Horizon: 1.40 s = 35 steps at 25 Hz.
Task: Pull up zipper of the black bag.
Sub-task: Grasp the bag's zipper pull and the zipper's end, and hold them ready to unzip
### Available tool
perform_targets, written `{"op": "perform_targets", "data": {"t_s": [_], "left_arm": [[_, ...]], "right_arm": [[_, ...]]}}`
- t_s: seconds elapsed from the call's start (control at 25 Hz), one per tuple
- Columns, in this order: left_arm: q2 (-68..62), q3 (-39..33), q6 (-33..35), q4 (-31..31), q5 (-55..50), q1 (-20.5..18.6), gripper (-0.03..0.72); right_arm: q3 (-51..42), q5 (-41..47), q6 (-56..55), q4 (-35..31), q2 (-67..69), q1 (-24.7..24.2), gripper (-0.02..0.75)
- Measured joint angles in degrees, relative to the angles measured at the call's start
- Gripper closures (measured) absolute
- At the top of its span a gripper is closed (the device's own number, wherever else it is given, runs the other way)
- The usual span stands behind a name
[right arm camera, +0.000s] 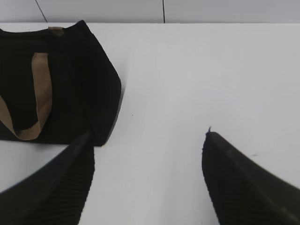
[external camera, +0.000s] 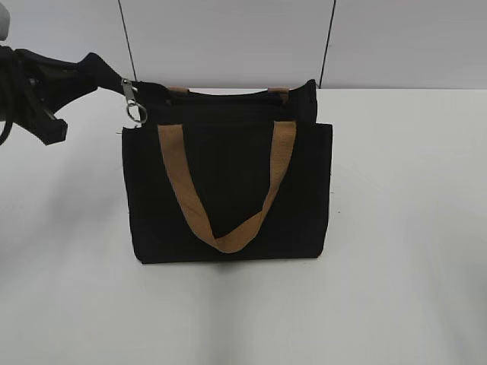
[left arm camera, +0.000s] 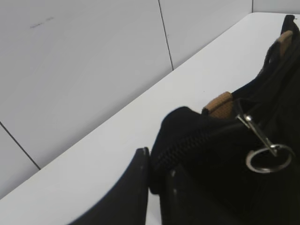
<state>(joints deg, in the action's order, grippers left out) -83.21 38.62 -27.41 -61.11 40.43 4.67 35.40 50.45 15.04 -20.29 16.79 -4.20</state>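
The black bag (external camera: 228, 175) stands upright on the white table, its tan handle hanging down the front. The zipper, a silvery pull tab with a ring (external camera: 133, 103), hangs at the bag's top left corner. My left gripper (external camera: 105, 74) comes in from the left and is shut on the black fabric of that corner. In the left wrist view the jaws (left arm camera: 157, 164) pinch the end of the zip line, with the pull tab (left arm camera: 257, 135) just to their right. My right gripper (right arm camera: 147, 140) is open and empty above the table, to the right of the bag (right arm camera: 75, 79).
The white table (external camera: 396, 228) spreads around the bag. A pale panelled wall (external camera: 228, 38) stands close behind it. The right arm is out of the exterior view.
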Motion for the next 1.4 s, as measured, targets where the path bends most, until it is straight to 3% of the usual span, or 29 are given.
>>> {"op": "perform_targets", "data": {"t_s": [0.48, 0.68, 1.0, 1.24, 1.4], "left_arm": [[0.0, 0.0, -0.4, 0.0, -0.1, 0.1, 0.665], [0.0, 0.0, -0.4, 0.0, 0.0, 0.1, 0.665], [0.0, 0.0, -0.5, 0.0, 0.0, 0.1, 0.665], [0.0, 0.0, -0.5, 2.4, 0.5, 0.1, 0.665], [0.0, 0.0, -0.5, 3.4, 2.0, 0.1, 0.665]], "right_arm": [[10.8, -7.0, 4.4, -0.3, 32.4, 1.9, 0.257], [14.6, -9.5, 0.6, 3.1, 41.3, 13.3, 0.325], [25.6, -11.7, -21.7, 19.8, 59.0, 35.7, 0.338], [37.9, -17.1, -26.1, 22.3, 70.8, 46.7, 0.347], [41.8, -24.6, -24.3, 22.3, 77.4, 50.5, 0.374]]}}
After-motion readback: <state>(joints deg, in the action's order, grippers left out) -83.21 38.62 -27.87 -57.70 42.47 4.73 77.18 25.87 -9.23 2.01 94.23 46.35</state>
